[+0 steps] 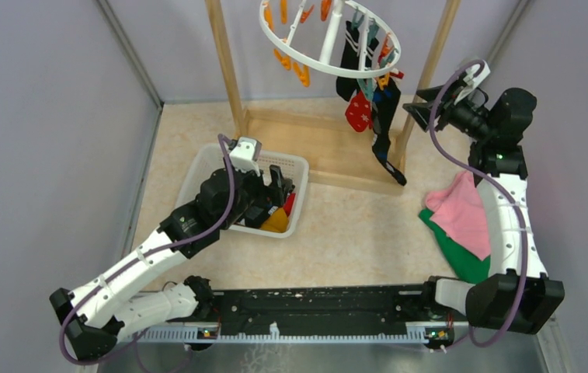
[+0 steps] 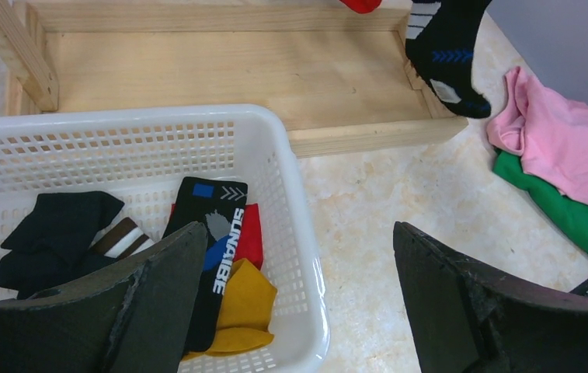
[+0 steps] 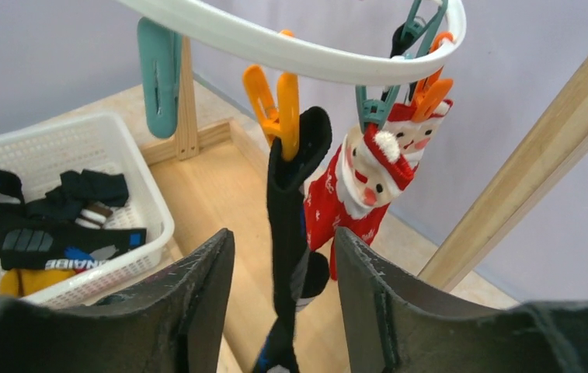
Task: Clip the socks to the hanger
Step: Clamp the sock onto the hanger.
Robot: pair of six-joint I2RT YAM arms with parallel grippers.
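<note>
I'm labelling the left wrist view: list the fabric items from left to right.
Plain black sock in the basket → black sock with lettering → black sock hanging above the wooden rack base → pink cloth. Yellow sock, red sock and green cloth overlap these, so left out.

Lilac walls (image 1: 42, 116) enclose a beige (speckled) floor (image 1: 353, 225).

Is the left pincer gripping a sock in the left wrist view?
No, the left pincer is spread wide open above the basket, holding nothing.
</note>
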